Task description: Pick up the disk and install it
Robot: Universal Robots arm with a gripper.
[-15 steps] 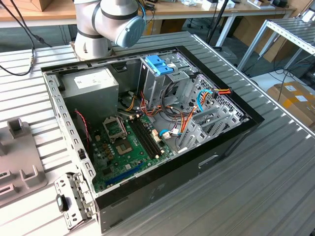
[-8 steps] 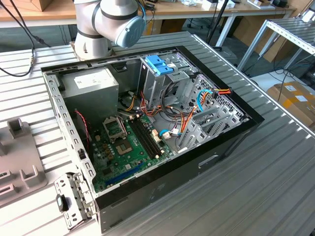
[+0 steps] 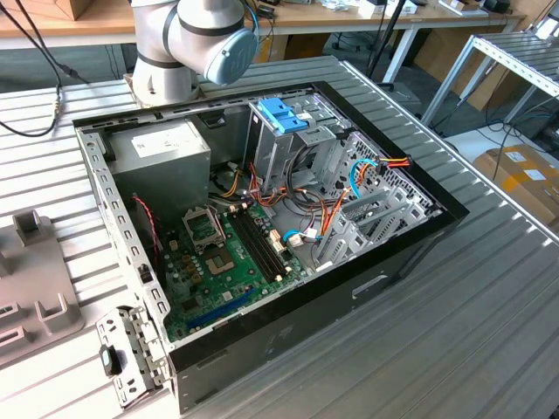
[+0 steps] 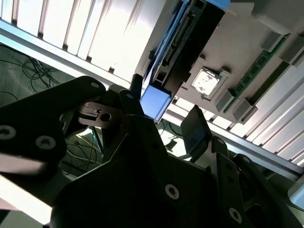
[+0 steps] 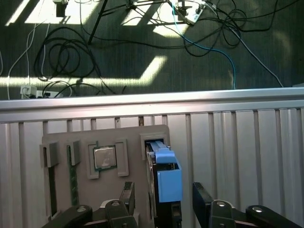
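Because the disk (image 5: 167, 175) is stood on edge in a slot of the grey holder tray (image 5: 133, 137), its blue tab end is turned toward the gripper (image 5: 164, 190) and its flat sides are left free. This is judged to be the reason for storing it upright. In both wrist views the jaws are seen apart, with the two fingers (image 5: 202, 197) set one on each side of the blue tab. A gap shows on either side, so nothing is clamped and no contact can be made out. In the second wrist view the dark body of the disk (image 4: 187, 35) is seen running away from the tab along the tray. The tray is laid on the ribbed metal worktop (image 5: 237, 142) close to its edge, and a floor strewn with cables (image 5: 71, 52) is seen beyond that edge. Each part in the tray is given its own shaped recess, presumably so that it is held in a known pose. One disk, one processor chip (image 5: 104, 157) and one green memory stick (image 5: 72, 173) are counted there. In the exterior view one computer case (image 3: 410, 253) is laid open on its side on the worktop, which leaves its inside reachable from above. One drive cage (image 3: 279, 153) topped by one blue handle (image 3: 281, 116) is seen inside the case, and one arm (image 3: 196, 44) is mounted behind it.
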